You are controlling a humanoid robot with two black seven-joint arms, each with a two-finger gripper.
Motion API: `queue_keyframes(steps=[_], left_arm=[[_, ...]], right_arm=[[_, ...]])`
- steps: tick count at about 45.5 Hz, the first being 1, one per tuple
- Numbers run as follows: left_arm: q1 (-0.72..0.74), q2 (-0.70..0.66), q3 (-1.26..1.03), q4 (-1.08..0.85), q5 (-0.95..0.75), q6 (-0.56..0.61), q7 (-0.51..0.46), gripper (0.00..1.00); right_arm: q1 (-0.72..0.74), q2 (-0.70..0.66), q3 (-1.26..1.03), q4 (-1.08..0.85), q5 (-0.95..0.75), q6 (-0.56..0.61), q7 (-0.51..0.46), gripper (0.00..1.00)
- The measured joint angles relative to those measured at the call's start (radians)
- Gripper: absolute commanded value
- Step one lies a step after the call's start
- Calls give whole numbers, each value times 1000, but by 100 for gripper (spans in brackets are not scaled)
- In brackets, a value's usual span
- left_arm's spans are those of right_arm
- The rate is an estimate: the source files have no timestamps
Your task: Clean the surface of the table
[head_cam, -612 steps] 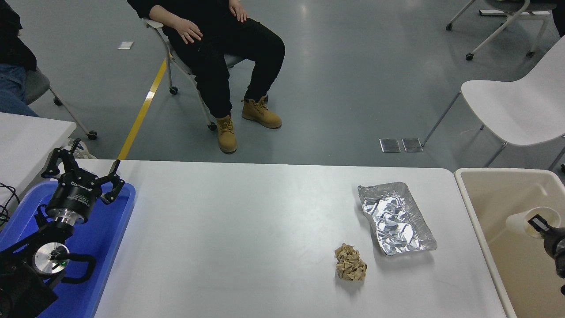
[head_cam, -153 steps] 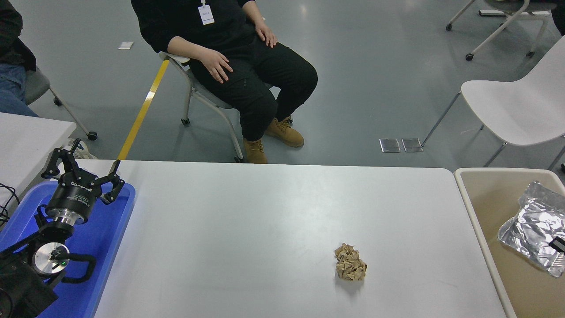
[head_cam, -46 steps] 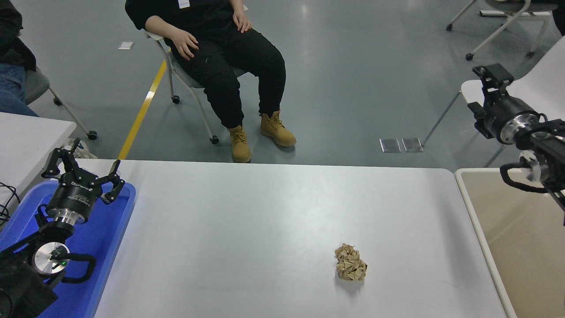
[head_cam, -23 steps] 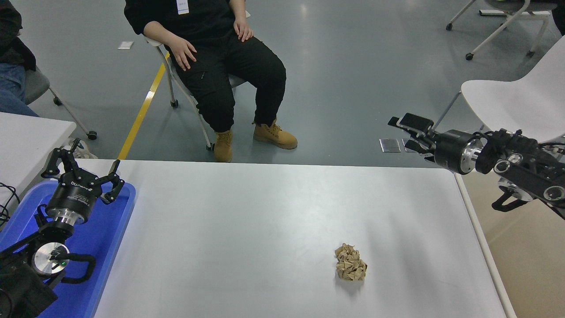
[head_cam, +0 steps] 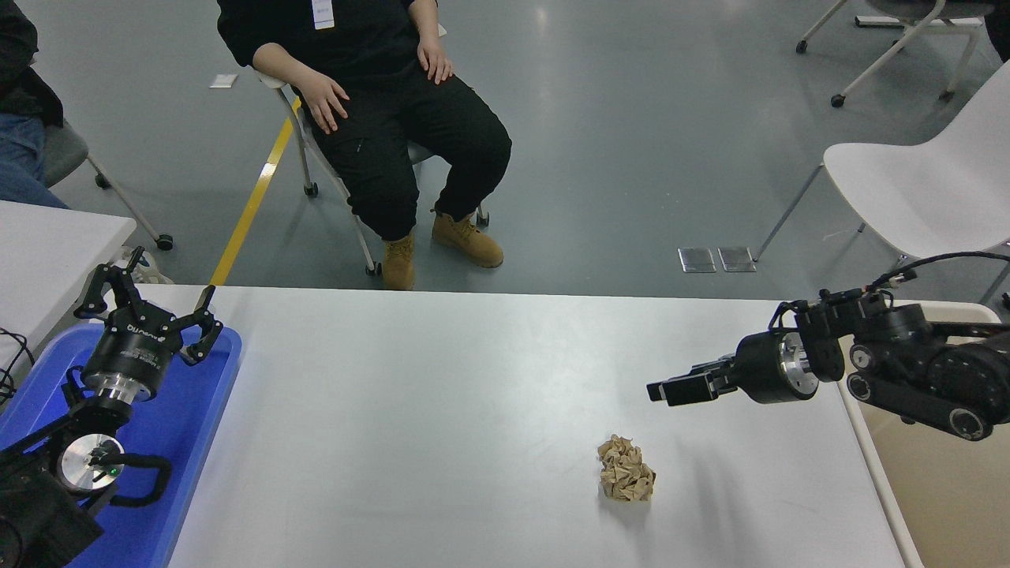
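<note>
The white table surface (head_cam: 434,394) fills the lower middle of the head view. A crumpled brown paper ball (head_cam: 627,471) lies on it at the right of centre, near the front. My right gripper (head_cam: 669,390) comes in from the right and points left. It is open and empty, and it hovers above the table just up and right of the paper ball, without touching it. My left gripper (head_cam: 147,309) is open and parked over the blue tray (head_cam: 197,410) at the lower left.
A beige bin (head_cam: 939,497) stands against the table's right edge, partly hidden by my right arm. A person (head_cam: 394,118) sits on a chair beyond the far edge. A white chair (head_cam: 923,189) is at the upper right. A smaller white table (head_cam: 55,244) is at the left.
My right arm has swung from above the bin down and left over the table, towards the paper ball. The foil tray that lay on the table earlier is gone from the table.
</note>
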Motion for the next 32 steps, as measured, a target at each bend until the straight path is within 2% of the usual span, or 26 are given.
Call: queue_keyframes(steps=[17,32], left_arm=[[0,0,0,0,0,0,0,100],[0,0,0,0,0,0,0,100]], right_arm=[[64,146,-101,14,-45,2,14,98],[49,186,-83,-38,-39,-8,15,98]])
